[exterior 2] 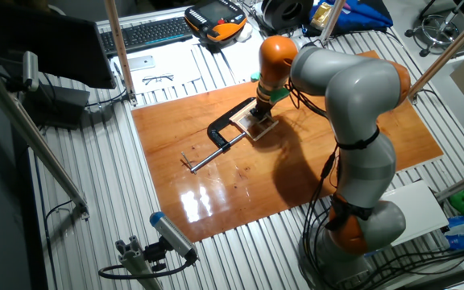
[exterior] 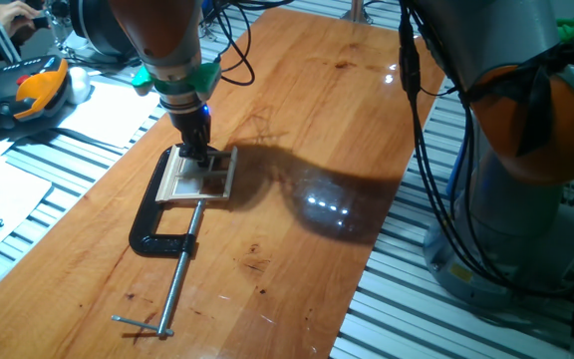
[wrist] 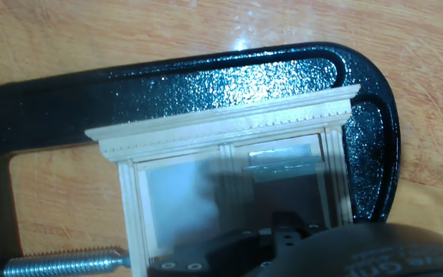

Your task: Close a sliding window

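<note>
The tool (exterior: 196,152) sits straight down on the sliding window (exterior: 200,177), clamp (exterior: 162,239) gripping its frame; the tool's jaws are shut, holding nothing.

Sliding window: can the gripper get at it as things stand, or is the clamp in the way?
Probably yes. The gripper is already down over the sliding window; the C-clamp grips the frame's edges, leaving its top face open.
</note>
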Robot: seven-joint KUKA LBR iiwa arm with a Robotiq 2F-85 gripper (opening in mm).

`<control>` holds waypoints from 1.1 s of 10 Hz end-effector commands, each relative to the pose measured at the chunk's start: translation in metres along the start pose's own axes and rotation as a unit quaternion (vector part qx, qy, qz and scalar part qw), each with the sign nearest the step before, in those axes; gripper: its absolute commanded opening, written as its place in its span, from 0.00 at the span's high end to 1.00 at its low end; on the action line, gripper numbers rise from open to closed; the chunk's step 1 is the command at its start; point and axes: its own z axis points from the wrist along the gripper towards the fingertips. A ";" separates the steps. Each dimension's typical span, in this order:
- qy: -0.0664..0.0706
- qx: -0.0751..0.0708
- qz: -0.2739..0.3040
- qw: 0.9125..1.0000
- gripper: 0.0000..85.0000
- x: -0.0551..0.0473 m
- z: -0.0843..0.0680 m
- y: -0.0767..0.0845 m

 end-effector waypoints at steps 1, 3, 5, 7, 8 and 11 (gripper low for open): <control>0.000 0.000 0.000 1.000 1.00 0.001 0.000 0.000; 0.000 0.000 0.000 1.000 1.00 0.003 0.001 0.000; 0.000 -0.001 0.000 1.000 1.00 0.005 0.001 0.000; 0.002 0.002 0.000 1.000 1.00 0.008 -0.001 0.000; 0.003 0.003 0.000 1.000 1.00 0.009 -0.001 0.000; -0.006 -0.014 0.013 1.000 1.00 -0.002 -0.008 0.003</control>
